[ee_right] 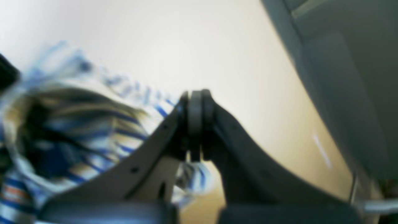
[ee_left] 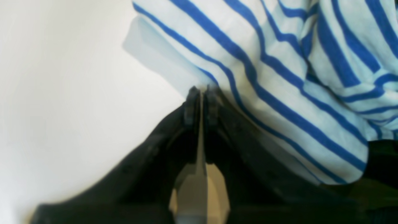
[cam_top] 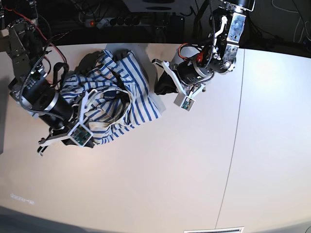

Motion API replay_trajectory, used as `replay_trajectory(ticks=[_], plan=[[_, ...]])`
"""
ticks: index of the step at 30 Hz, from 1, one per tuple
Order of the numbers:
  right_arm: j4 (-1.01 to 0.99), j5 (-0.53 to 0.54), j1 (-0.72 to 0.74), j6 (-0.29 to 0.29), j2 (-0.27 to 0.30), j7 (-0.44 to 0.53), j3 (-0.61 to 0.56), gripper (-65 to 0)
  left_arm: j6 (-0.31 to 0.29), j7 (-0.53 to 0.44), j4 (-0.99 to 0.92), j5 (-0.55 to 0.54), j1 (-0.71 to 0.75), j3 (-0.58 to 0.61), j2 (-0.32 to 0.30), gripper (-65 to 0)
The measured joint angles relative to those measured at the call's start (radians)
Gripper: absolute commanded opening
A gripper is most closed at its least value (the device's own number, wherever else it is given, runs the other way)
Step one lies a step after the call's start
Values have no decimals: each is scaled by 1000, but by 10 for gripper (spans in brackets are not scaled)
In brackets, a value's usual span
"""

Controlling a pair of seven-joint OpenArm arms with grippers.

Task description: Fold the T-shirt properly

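The T-shirt (cam_top: 121,92), white with blue stripes, lies bunched at the back left of the white table (cam_top: 170,170). In the left wrist view my left gripper (ee_left: 201,90) is shut on a thin edge of the T-shirt (ee_left: 279,77), and the rest of the cloth spreads to the right of the fingers. My right gripper (ee_right: 196,96) is shut, with the blurred T-shirt (ee_right: 77,130) to its left and showing under the fingers. I see no cloth between its tips. In the base view part of the shirt lies under the right arm (cam_top: 43,97).
The left arm (cam_top: 199,70) reaches in from the back centre. A power strip (cam_top: 126,20) and cables lie beyond the table's back edge. A seam (cam_top: 235,131) runs down the table on the right. A grey structure (ee_right: 342,93) stands right of the right gripper.
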Motion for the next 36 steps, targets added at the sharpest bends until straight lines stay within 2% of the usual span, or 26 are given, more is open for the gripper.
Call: replay_trajectory(ticks=[5,8,11,15,25,32,36], plan=[[-84,94,-34,-3,69,-46,26,-650,-23,-10,5,-47,32,-3,-23,-579],[-106,189,-54,0,72,-119,24,-650,-36,-27,5,-56,54,-3,-24,-579],[-104,316,-81,3,72,-127,23,-650,-39,-25,5,-71,58,-3,-25,-579],[-104,397,-151,6,72,-138,-1,-650,-39,-25,5,-72,58,-3,-27,-579],[-35,414,-255,6,-3,-164,-124,-650,-43,-29,5,-72,58,-3,-27,-579],[-25,412,-261,6,-17,-164,-188,-650,-43,-29,5,-72,58,-3,-27,-579],[-25,377,-257,6,-16,-144,-168,-650,-45,-29,5,-73,58,-3,-27,-579]])
